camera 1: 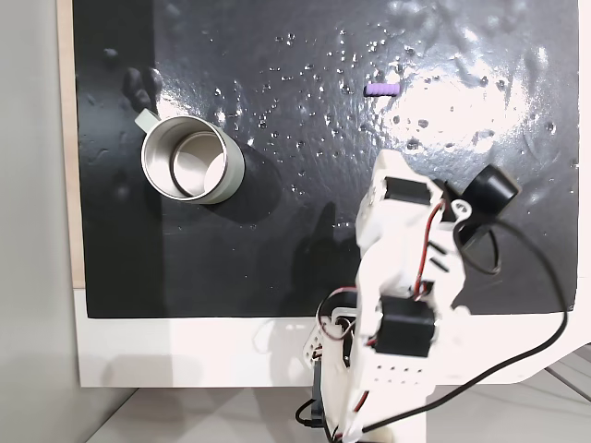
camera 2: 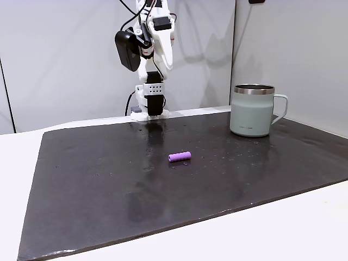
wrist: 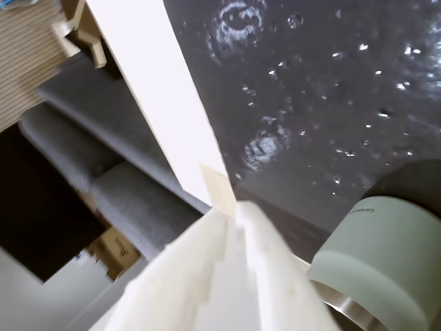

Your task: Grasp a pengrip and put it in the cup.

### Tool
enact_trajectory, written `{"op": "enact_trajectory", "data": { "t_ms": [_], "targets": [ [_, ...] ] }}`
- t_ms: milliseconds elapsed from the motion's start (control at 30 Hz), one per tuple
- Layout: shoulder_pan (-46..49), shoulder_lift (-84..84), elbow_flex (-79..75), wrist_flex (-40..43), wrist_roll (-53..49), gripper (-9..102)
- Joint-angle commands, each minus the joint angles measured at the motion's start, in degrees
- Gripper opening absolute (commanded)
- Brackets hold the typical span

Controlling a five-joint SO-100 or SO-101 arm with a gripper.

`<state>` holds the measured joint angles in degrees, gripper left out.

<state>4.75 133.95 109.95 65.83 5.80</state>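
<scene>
We see bright, even light from above. In a fixed view the black mat (camera 1: 277,185) throws white glare in its top right area, beyond the tool (camera 1: 388,185), and droplet specks sparkle across it. The cup (camera 1: 189,161) casts a soft shadow toward the lower right. In the other fixed view everything stays sharp. In the wrist view the white tool (wrist: 227,207) nearest the lens is blurred and washed out.
</scene>
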Motion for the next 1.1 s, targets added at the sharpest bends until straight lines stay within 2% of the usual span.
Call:
{"op": "enact_trajectory", "data": {
  "t_ms": [0, 167, 300, 867, 1067],
  "targets": [
    [1.67, -13.45, -16.52, 9.58, -3.08, 1],
    [3.78, -29.79, -35.16, 20.74, -4.83, 6],
    [4.39, -43.59, -49.83, 30.06, -7.03, 17],
    [4.83, -69.79, -74.88, 30.59, -9.93, 17],
    [2.99, -77.52, -79.01, 30.67, -10.46, 17]
  ]
}}
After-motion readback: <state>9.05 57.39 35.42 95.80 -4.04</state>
